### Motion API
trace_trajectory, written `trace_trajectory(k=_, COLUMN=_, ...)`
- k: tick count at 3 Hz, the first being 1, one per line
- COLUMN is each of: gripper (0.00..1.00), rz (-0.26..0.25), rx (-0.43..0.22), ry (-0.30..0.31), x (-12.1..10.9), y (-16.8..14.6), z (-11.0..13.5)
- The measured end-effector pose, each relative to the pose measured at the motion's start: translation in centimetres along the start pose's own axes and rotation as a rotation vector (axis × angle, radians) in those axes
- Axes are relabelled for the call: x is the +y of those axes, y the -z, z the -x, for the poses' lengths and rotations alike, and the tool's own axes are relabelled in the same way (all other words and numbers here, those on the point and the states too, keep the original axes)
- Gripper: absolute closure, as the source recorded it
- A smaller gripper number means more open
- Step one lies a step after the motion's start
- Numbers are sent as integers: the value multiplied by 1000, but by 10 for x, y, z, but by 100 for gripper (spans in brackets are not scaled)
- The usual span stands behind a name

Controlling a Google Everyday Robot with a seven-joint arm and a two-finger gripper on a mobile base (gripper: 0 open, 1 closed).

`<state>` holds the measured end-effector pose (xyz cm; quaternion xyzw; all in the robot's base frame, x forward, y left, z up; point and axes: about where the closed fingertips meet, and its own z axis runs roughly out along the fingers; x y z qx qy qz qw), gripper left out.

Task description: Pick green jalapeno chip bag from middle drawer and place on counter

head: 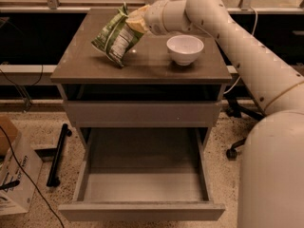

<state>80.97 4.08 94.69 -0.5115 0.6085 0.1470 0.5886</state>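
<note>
The green jalapeno chip bag (116, 37) hangs tilted over the left half of the counter (85, 63), its lower corner touching or just above the glossy top. My gripper (134, 19) is opening at the bag's upper edge, at the far middle of the counter. The white arm reaches in from the right. The middle drawer (142, 186) stands pulled open below, its grey floor bare.
A white bowl (185, 49) sits on the counter's right half, just right of the bag. A closed drawer front (142, 113) lies under the counter. A cardboard box (14, 175) and a black bar lie on the floor at left; an office chair base stands at right.
</note>
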Motion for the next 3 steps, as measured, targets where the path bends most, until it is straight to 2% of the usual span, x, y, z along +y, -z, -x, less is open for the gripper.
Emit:
trace_trajectory(k=2, gripper=4, rz=7, rx=5, ry=1, x=3, y=-6, z=-1)
trace_trajectory(k=3, gripper=0, rz=9, rx=4, ry=1, x=4, y=-7, z=-1)
